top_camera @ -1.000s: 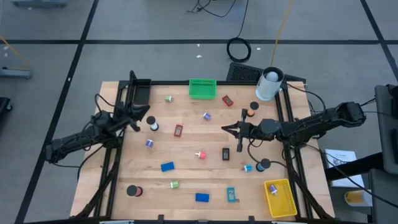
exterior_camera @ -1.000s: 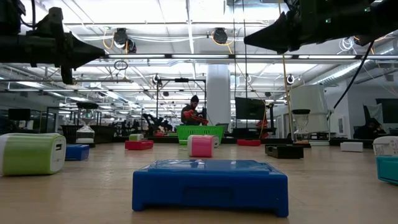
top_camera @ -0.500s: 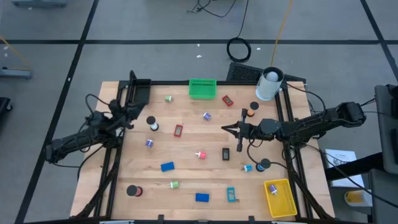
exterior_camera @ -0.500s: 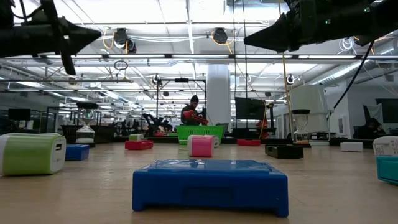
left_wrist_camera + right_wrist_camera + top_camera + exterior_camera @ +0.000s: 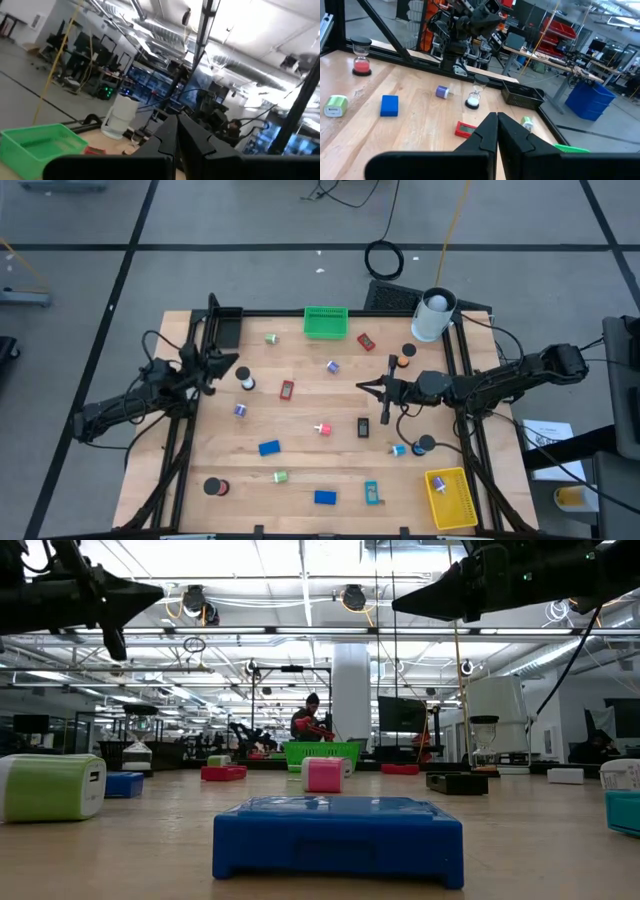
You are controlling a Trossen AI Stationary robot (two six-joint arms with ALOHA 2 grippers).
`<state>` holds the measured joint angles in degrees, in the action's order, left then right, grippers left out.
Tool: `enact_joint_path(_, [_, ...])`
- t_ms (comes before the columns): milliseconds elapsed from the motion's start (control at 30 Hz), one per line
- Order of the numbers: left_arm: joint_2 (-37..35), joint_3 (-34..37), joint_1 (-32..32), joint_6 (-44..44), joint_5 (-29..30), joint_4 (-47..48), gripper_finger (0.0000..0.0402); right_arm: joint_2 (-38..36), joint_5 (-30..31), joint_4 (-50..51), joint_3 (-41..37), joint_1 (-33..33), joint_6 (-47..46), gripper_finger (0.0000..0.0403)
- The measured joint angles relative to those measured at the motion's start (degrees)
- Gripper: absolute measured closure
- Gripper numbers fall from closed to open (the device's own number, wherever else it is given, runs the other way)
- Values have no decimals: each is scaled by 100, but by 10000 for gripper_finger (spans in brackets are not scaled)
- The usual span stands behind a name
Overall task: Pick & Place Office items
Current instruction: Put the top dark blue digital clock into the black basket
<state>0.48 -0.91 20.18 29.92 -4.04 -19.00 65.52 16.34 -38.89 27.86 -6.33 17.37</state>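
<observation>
We start at the left gripper (image 5: 228, 361), which hangs in the air over the left side of the table (image 5: 300, 430). In its own wrist view its two fingers (image 5: 192, 137) are pressed together with nothing between them. The right gripper (image 5: 362, 387) hangs over the right middle of the table, and its wrist view shows its fingers (image 5: 512, 140) closed together too, also holding nothing.

From above we see the office items spread all over the table, none of them touching a gripper. A small white and black piece (image 5: 245, 379) stands just beside the left gripper. A red block (image 5: 287, 390) lies near it, with its long side running from the far edge toward the near edge. A black block (image 5: 363, 427) lies near the right gripper and points the same way. A blue block (image 5: 269, 448) lies a bit slanted, and another blue block (image 5: 325, 497) lies flat with its long side going left to right.

The low view shows that blue block (image 5: 338, 838) big and close, with its wide side facing us. It also shows a person (image 5: 308, 720) far back in the room, which the top view does not. The top view shows the green bin (image 5: 325, 322) at the far edge and the yellow bin (image 5: 452, 497) at the near right corner.
</observation>
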Motion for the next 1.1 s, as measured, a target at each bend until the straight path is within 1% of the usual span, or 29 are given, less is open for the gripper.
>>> enact_joint_path(33, [1, -1, 6, 14, -104, -2, 385, 2, 0, 4, 0, 0, 4, 399])
enact_joint_path(133, [5, -106, -49, -128, -667, 146, 385, 2, 0, 4, 0, 0, 1, 399])
enact_joint_path(200, [88, -210, -173, -344, -886, 314, 385, 2, -9, 7, 0, 0, -1, 399])
enact_joint_path(300, [354, -405, -466, -754, -900, 616, 385, 2, -11, 2, 0, 0, -3, 399])
enact_joint_path(433, [948, -783, -996, -1357, -834, 912, 385, 2, -11, -70, 0, 0, 20, 399])
enact_joint_path(533, [1505, -1128, -1484, -1744, -593, 1177, 385, 2, -11, -90, 0, 0, 22, 399])
enact_joint_path(633, [2085, -1581, -2005, -2069, -236, 1713, 385, 2, -9, -92, 0, 0, -3, 399])
enact_joint_path(767, [2856, -2261, -2696, -2467, 999, 2577, 385, 2, -9, -79, 0, 0, -10, 399])
enact_joint_path(833, [3231, -2550, -2976, -2626, 1438, 2853, 385, 2, -9, -79, 0, 0, -12, 399])
enact_joint_path(933, [3741, -2857, -3274, -2606, 1568, 2979, 385, 2, -8, -78, 0, 0, -12, 399])
enact_joint_path(1000, [4079, -3049, -3387, -2260, 1568, 3016, 385, 2, -7, -78, 0, 0, -14, 399])
enact_joint_path(1100, [4587, -3358, -3479, -1562, 1598, 3364, 385, 2, -7, -76, 0, 0, -14, 399])
